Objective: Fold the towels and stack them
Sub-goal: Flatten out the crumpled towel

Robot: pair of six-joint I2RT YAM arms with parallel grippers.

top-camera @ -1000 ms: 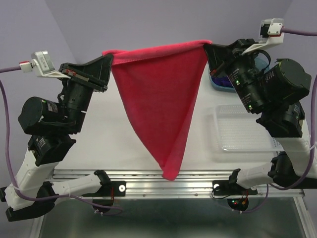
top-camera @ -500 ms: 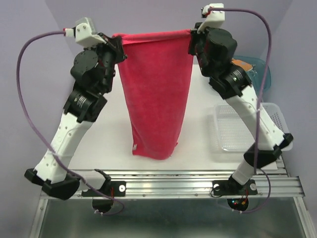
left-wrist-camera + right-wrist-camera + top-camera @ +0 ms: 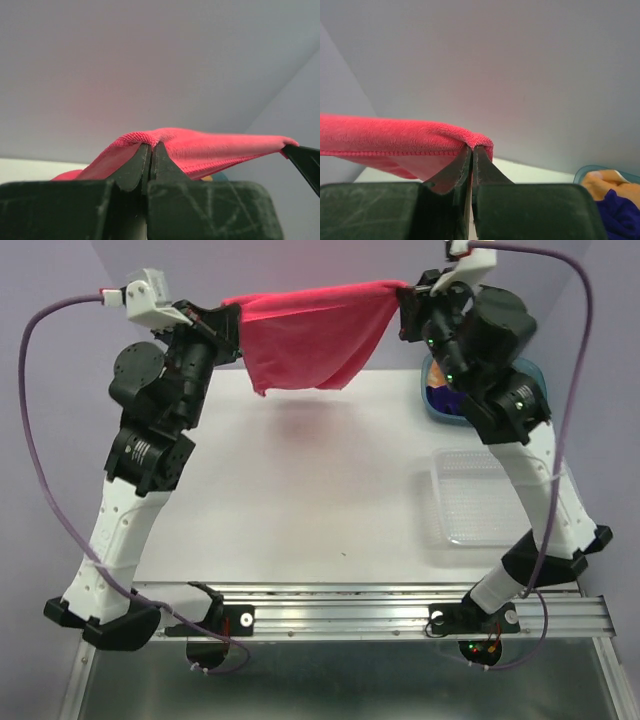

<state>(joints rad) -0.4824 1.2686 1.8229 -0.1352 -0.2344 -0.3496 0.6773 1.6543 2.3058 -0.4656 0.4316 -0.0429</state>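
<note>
Both arms have swung to the back of the table since the earlier frame, and the cloth, which hung down almost to the near edge, now shows only as a short drape at the far edge.

Left gripper [image 3: 151, 147] and right gripper [image 3: 471, 148] are each pinched tight on a top corner of the pink towel [image 3: 312, 335], which is held up in the air with a slight sag between them. Nothing of it is touching the table [image 3: 300, 500] that we can see.

Orange towel [image 3: 602, 182] and purple towel [image 3: 615, 210] sit in the blue bin [image 3: 436, 408], with the clear tray [image 3: 495, 495] nearer us.

We read this as the spread step, with the first fold not started. The next move needs both wrists to come down level, keep tension on the cloth and draw it back so it lies flat.
</note>
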